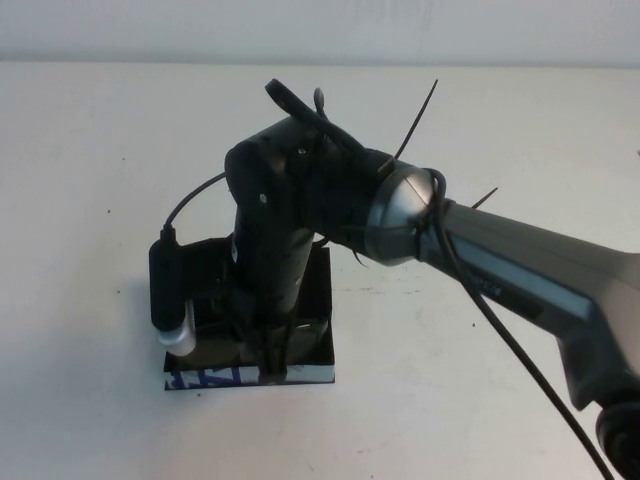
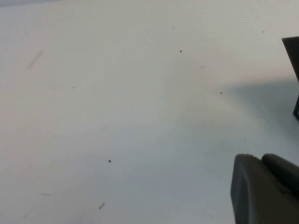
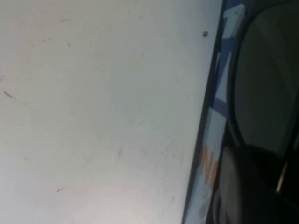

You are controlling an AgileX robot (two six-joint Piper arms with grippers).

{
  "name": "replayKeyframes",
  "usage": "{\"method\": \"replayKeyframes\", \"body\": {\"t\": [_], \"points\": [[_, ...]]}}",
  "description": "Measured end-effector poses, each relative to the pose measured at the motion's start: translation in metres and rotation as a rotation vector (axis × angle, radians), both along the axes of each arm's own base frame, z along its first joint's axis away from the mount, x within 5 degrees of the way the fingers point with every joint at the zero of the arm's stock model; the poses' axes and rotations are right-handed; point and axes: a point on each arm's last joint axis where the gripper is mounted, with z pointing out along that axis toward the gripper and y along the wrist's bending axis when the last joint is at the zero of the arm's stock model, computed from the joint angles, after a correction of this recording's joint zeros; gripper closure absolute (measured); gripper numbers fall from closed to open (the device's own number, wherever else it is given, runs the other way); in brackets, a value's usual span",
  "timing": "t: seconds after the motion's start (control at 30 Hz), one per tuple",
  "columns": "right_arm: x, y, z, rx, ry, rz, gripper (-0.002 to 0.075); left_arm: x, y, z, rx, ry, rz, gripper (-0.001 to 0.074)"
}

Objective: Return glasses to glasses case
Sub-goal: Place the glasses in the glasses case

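Right arm [image 1: 520,280] fills the near right of the high view, reaching across the white table [image 1: 480,120] so that its wrist and right gripper [image 1: 268,355] hang straight down over the glasses case [image 1: 300,372]. That case sits open a little left of the table's middle — black walls, with its light front side carrying blue print toward the robot. From the right wrist view the glasses [image 3: 261,79] lie just over the printed front edge, one dark rim and its clear lens close under the camera, inside or right at the case's mouth; I cannot tell whether the frame already rests on the lining. Whether the right gripper's fingers are closed on the frame or parted cannot be told either, since only their dark tips show from above and they are just a dark blur at the wrist picture's lower right.

Judging by this, the step in hand is setting the glasses down. It would go best with a slow, straight descent, keeping the frame parallel to the long walls so neither end catches the rim, and letting go only once the frame is seated.

Left gripper [image 2: 264,186] is parked low over bare table — only a dark corner of it shows, so its fingers cannot be judged.
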Motion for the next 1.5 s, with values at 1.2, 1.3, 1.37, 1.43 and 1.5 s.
{"method": "replayKeyframes", "body": {"t": [1.2,1.3,1.37,1.43,1.5], "points": [[0.019,0.003,-0.010,0.018,0.028,-0.106,0.0662,0.000,0.000,0.000,0.000,0.000,0.000,0.0735],[0.022,0.001,-0.012,0.010,0.027,-0.124,0.0662,0.000,0.000,0.000,0.000,0.000,0.000,0.0735],[0.022,0.001,-0.013,0.007,0.027,-0.124,0.0662,0.000,0.000,0.000,0.000,0.000,0.000,0.0735],[0.022,0.001,-0.014,0.007,0.030,-0.127,0.0662,0.000,0.000,0.000,0.000,0.000,0.000,0.0735],[0.022,0.002,-0.014,0.009,0.034,-0.129,0.0662,0.000,0.000,0.000,0.000,0.000,0.000,0.0735]]}}
